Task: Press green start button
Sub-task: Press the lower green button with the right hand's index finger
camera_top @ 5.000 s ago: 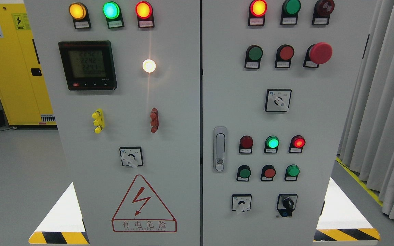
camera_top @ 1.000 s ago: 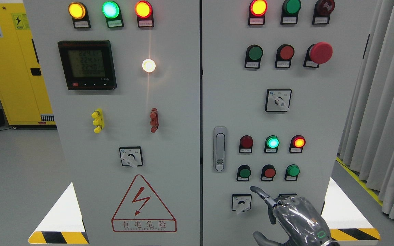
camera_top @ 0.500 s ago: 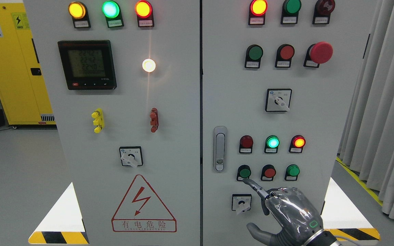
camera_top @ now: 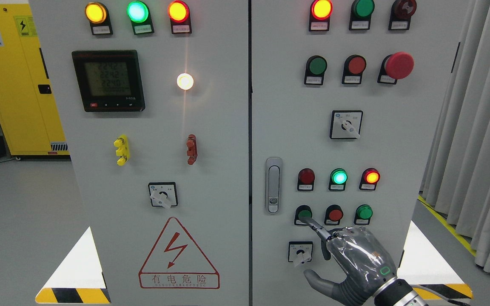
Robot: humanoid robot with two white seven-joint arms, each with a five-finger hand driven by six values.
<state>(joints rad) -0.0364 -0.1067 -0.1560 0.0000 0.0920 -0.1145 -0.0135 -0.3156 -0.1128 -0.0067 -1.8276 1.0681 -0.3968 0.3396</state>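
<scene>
The green push button [camera_top: 303, 213] is the leftmost of the lower row of three buttons on the right cabinet door. My right hand [camera_top: 357, 259] comes in from the lower right. Its index finger [camera_top: 315, 225] is stretched out up and left, with the tip on the lower edge of the green button. The other fingers are curled in and the thumb [camera_top: 319, 284] sticks out below. The hand holds nothing. The left arm does not show.
A red button [camera_top: 335, 214] and a second green button [camera_top: 363, 211] sit right of the target. A white selector switch [camera_top: 300, 253] lies just below the finger, a door handle [camera_top: 273, 185] to the left. Three indicator lamps [camera_top: 338, 176] are above.
My right hand rose from the bottom edge and moved up and left. The index fingertip went from below the button row to touching the green button.
</scene>
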